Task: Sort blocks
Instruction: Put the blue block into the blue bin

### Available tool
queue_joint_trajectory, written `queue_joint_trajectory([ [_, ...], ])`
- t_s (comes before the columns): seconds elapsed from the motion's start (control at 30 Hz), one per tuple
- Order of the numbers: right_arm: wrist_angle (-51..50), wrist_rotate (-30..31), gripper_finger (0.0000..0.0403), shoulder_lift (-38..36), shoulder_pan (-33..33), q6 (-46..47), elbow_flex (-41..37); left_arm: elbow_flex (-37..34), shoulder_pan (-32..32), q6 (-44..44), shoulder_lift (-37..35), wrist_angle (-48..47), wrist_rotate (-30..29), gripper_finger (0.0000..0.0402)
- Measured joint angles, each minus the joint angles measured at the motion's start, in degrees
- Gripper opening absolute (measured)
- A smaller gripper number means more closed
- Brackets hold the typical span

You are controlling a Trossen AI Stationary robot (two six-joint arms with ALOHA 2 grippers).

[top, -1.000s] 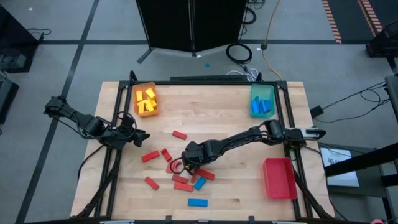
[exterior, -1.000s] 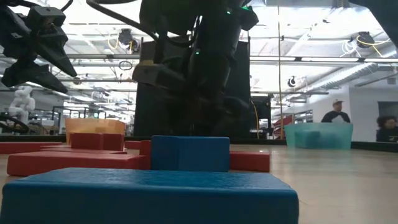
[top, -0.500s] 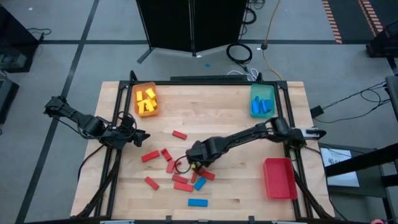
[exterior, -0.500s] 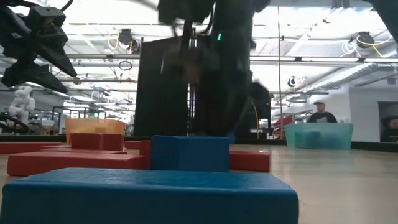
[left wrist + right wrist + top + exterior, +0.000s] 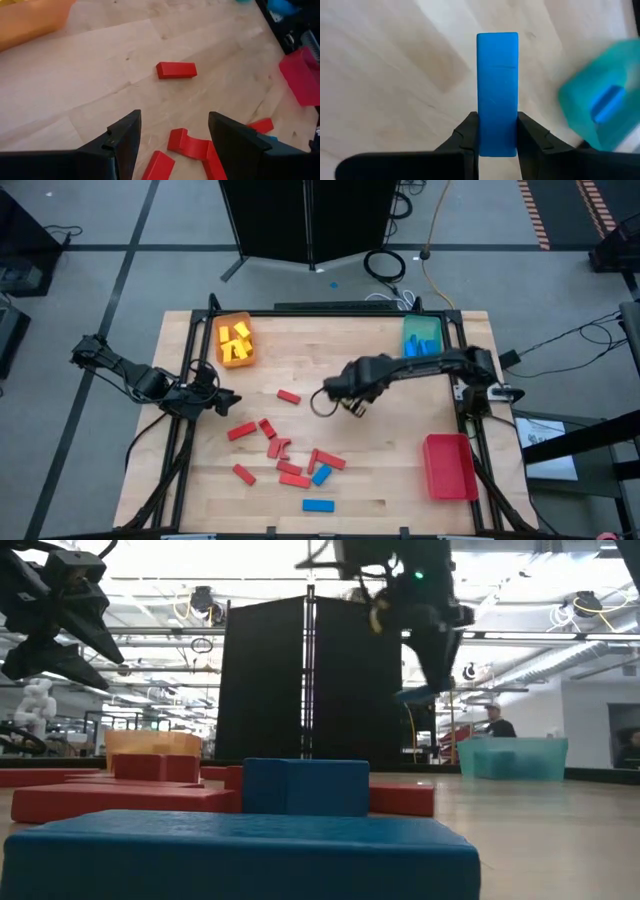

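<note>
Right pincer [image 5: 352,406] clamped mid-table, raised; left pincer [image 5: 232,397] agape at the edge.

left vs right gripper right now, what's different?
The left gripper is open and empty; the right gripper is shut on a blue block. The left gripper sits by the table's left edge, looking over loose red blocks; the right gripper is above mid-table, with the teal tray ahead. Both are dark two-finger grippers held above the wood.
</note>
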Motion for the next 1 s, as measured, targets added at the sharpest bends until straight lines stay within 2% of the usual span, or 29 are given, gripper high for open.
queue_joint_trajectory([
  [0.3,3.8,-0.3,0.0059,-18.5,-11.1,0.5,-20.9,0.0,0.0,0.0,0.0,0.0,1.7,0.0228],
  [0.53,6.3,-1.0,0.0059,-29.8,-23.4,2.7,-30.1,0.0,0.0,0.0,0.0,-0.1,1.4,0.0228],
  [0.8,16.9,-1.8,0.0059,-29.9,-34.3,-0.1,-33.1,0.0,0.0,-0.2,0.0,-0.1,0.7,0.0228],
  [1.0,17.8,-7.1,0.0059,-27.7,-41.8,-2.2,-35.4,0.0,0.0,-1.7,0.0,-0.1,0.7,0.0228],
])
